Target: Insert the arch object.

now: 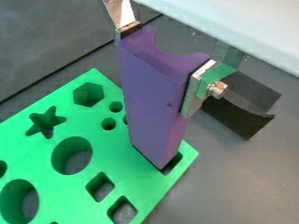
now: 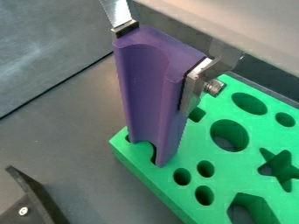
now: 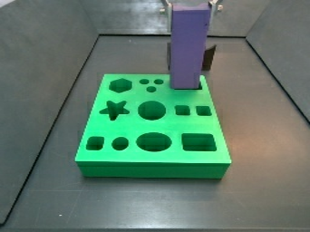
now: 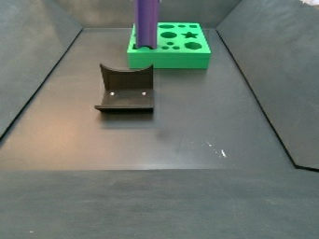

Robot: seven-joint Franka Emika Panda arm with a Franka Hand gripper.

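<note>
The arch object (image 1: 149, 96) is a tall matte purple block with a curved notch in its top end. It stands upright, and its lower end is at the mouth of a cut-out at a corner of the green board (image 1: 41, 171), not yet in it. My gripper (image 1: 162, 52) is shut on its upper part, one silver finger (image 1: 121, 22) on each side. It looks the same in a wrist view with the block (image 2: 149, 96), gripper (image 2: 160, 51) and board (image 2: 239, 179). In both side views the block (image 3: 187, 45) (image 4: 145, 23) rises above the board (image 3: 158, 165) (image 4: 174, 59).
The board has several other cut-outs, among them a star (image 3: 115, 111), a hexagon (image 3: 120, 85) and circles. The dark fixture (image 4: 125, 89) stands on the dark floor beside the board; it also shows in both wrist views (image 1: 251, 107) (image 2: 30, 201). Bin walls (image 3: 49, 109) slope up around the floor.
</note>
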